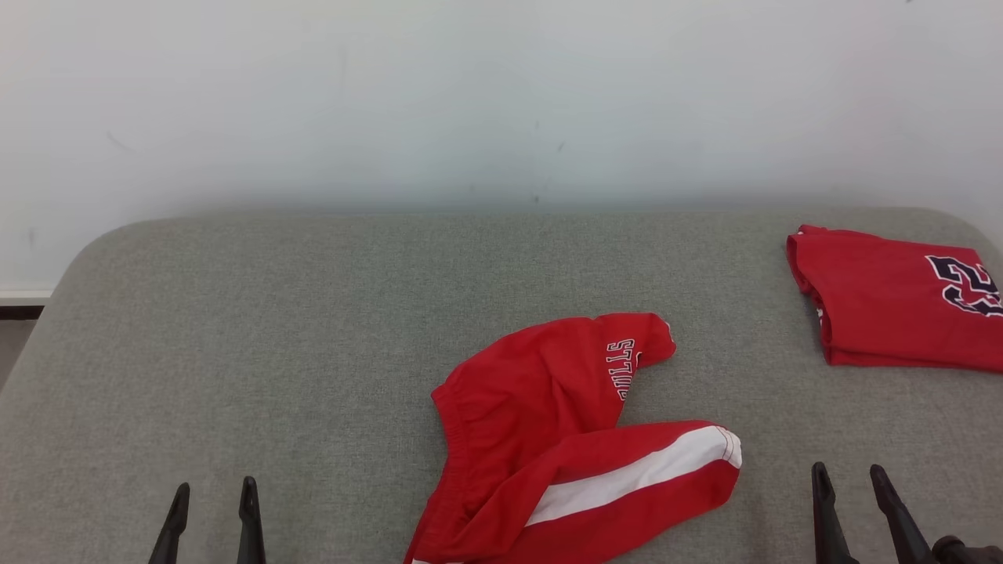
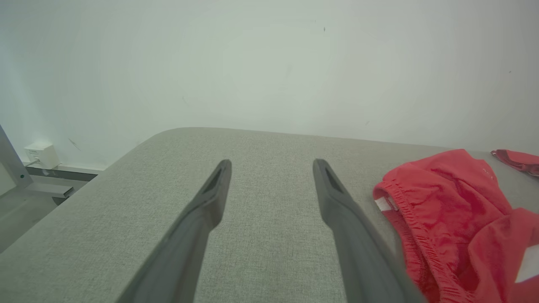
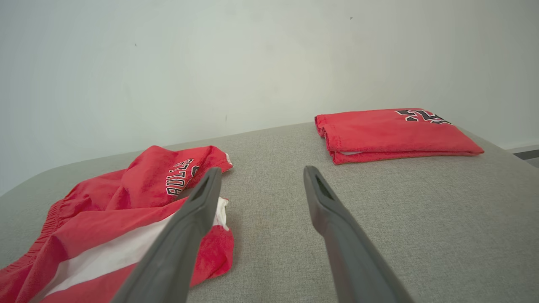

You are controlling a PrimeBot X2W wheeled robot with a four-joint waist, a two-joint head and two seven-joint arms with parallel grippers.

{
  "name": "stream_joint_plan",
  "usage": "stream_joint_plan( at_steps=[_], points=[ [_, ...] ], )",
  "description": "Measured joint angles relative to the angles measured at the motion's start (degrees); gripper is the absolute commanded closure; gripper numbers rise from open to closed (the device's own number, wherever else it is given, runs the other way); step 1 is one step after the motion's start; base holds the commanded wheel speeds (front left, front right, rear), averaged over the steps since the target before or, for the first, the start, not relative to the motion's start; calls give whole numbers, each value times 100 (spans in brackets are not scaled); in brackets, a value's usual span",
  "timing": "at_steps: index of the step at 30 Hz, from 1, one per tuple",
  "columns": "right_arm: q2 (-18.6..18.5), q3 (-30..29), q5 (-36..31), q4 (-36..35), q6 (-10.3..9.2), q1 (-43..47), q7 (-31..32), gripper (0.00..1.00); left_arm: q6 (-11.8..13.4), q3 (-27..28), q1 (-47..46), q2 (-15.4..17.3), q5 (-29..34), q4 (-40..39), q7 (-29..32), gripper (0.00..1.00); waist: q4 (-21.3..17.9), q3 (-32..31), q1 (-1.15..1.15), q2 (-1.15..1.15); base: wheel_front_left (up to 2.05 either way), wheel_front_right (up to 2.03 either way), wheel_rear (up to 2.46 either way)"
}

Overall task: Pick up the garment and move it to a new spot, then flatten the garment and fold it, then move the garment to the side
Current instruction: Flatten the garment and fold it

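Grey woven fabric covers the one table (image 1: 235, 313), set against a white wall (image 1: 501, 94). Two red garments lie on it. One is the crumpled garment (image 1: 541, 407), shorts with a white side stripe, at the near edge just right of the middle. The other is a folded jersey (image 1: 885, 305) at the far right, well apart. Of the two grippers, the left gripper (image 1: 215, 487) sits near left and the right gripper (image 1: 849, 470) near right. Both have jaws spread wide and empty, and the right one seems just clear of the shorts.
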Motion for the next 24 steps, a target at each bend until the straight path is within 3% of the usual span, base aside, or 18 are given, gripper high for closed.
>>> stream_joint_plan(
  at_steps=[24],
  points=[
    [-8,274,-107,58,-1,1,2,0,-266,147,-66,-183,242,475,0,0,-35,-85,0,0,0,0,0]
  ],
)
